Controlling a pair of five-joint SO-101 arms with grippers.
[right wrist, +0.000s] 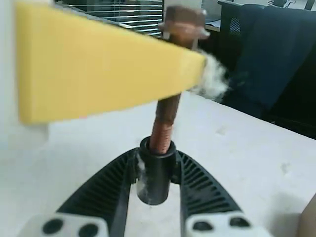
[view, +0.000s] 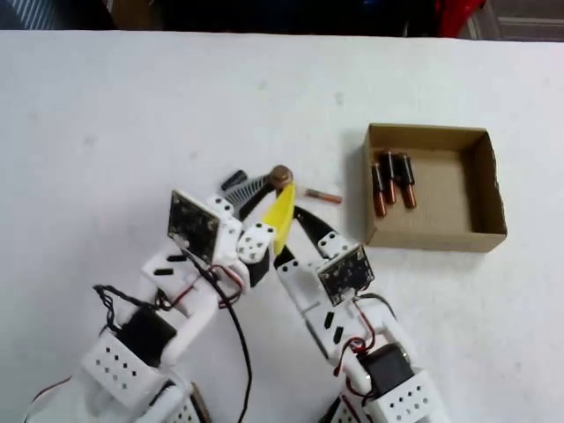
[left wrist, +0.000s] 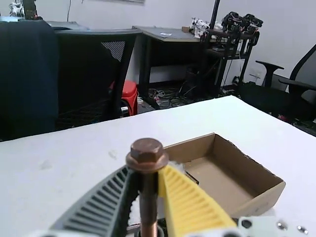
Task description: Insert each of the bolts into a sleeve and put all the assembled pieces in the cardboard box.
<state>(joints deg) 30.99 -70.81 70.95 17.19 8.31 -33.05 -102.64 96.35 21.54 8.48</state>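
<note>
My left gripper [view: 273,185], with one grey and one yellow finger, is shut on a copper bolt [left wrist: 147,154] just below its hex head and holds it upright. The bolt's threaded tip [right wrist: 165,129] sits in the mouth of a black sleeve [right wrist: 156,174]. My right gripper [right wrist: 157,170] is shut on that sleeve with its black fingers [right wrist: 106,193]. Both meet just left of the cardboard box [view: 480,189], which holds three assembled pieces [view: 391,181]. A loose bolt [view: 322,196] and a loose black sleeve [view: 233,181] lie on the table beside the grippers.
The white table [view: 132,115] stretches open to the left and behind the grippers. The box [left wrist: 256,185] lies just beyond the held bolt in the left wrist view. Chairs and desks stand past the table's far edge.
</note>
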